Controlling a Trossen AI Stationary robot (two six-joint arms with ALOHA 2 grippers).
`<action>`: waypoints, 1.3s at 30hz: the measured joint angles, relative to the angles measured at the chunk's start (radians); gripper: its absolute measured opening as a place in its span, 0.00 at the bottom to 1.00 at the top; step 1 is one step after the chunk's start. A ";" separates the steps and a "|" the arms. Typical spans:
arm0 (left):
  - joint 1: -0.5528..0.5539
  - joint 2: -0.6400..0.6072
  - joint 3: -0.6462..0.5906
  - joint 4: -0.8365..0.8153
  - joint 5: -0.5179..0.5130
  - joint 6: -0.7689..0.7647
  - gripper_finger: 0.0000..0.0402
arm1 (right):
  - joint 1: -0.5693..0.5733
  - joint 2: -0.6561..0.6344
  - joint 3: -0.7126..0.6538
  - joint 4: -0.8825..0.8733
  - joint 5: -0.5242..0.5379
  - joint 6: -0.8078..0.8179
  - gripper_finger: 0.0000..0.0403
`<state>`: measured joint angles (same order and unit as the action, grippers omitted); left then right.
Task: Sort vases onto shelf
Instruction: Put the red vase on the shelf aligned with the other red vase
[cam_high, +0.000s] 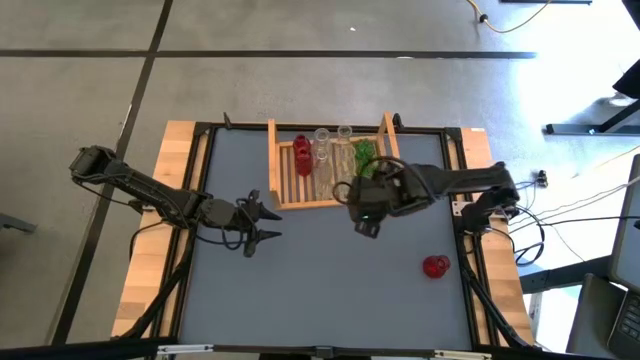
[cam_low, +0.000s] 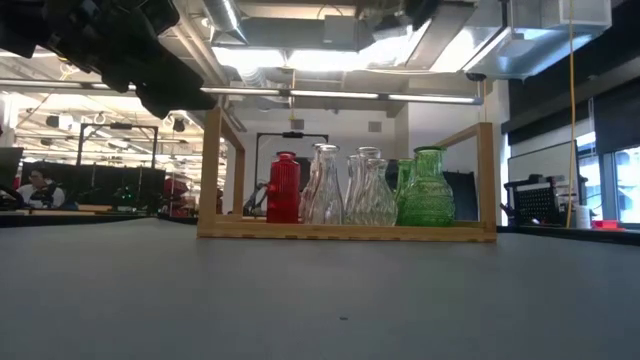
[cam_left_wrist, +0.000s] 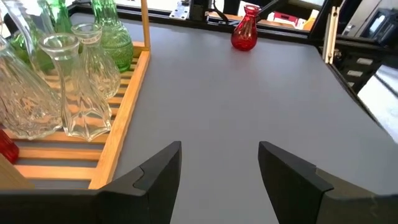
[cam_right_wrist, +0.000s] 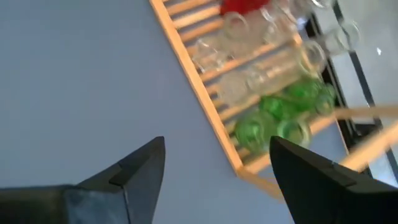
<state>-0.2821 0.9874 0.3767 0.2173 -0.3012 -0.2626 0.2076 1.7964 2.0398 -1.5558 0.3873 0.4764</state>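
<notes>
Dark fingers of your right gripper (cam_high: 364, 222) are standing spread and empty above the grey-blue tabletop (cam_high: 320, 290), just in front of the light wooden slatted shelf (cam_high: 292, 203). Your left gripper (cam_high: 262, 223) is hovering spread and empty to the shelf's left. Red, clear and green glass vases (cam_low: 363, 187) are standing upright together on the shelf. One small red glass vase (cam_high: 435, 266) is sitting alone near the table's right edge. Beyond, ceiling lights are glowing.
</notes>
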 joint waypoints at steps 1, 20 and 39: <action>0.000 0.000 0.000 0.000 0.000 -0.014 0.51 | 0.006 -0.021 -0.022 -0.008 0.003 0.027 0.67; 0.000 0.000 0.000 0.020 0.003 -0.024 0.51 | 0.354 -0.522 -0.854 0.037 -0.194 0.904 0.67; 0.000 0.000 0.000 0.032 0.002 -0.024 0.51 | 0.629 -0.510 -1.054 0.246 -0.360 1.243 0.67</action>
<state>-0.2821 0.9874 0.3771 0.2497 -0.2989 -0.2863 0.8361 1.2860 0.9855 -1.3096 0.0276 1.7196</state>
